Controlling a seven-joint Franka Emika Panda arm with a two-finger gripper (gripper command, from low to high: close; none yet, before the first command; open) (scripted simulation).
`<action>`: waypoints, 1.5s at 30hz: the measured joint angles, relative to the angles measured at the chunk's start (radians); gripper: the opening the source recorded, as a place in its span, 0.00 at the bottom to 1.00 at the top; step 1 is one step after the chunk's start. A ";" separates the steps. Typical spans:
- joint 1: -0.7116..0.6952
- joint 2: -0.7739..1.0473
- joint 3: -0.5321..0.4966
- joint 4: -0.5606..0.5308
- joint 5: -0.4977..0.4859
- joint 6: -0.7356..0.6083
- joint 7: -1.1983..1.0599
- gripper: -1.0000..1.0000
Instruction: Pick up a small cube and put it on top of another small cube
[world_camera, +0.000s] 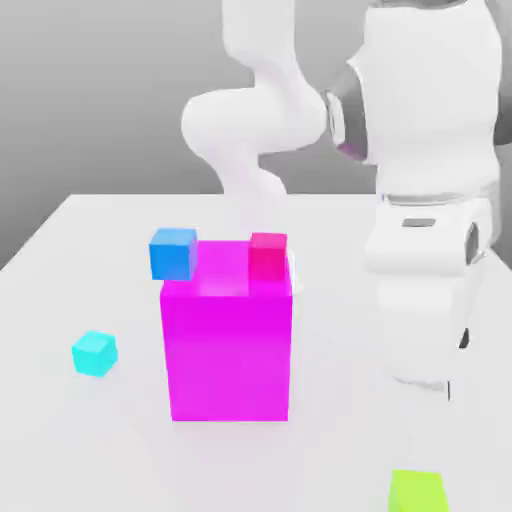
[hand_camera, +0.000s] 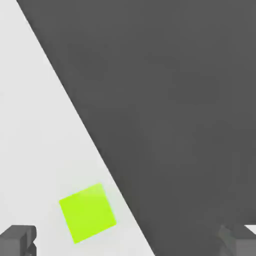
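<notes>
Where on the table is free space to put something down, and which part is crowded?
Bare table lies between the cyan cube and the magenta block, and in front of that block toward the green cube. It is crowded at the block, where the blue cube and the pink-red cube stand on top.

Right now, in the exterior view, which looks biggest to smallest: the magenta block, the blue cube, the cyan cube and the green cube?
1. Magenta block, biggest by far.
2. Blue cube.
3. Cyan cube.
The green cube is cut off by the picture's edge and sits nearest the camera, so I can't rank it fairly.
</notes>
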 joint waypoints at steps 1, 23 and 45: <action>0.003 0.032 0.005 0.000 -0.013 0.012 -0.025 0.50; 0.033 0.221 0.004 0.012 -0.151 0.086 -0.137 0.00; -0.557 -0.356 -0.487 -0.476 -0.595 0.047 -0.620 0.00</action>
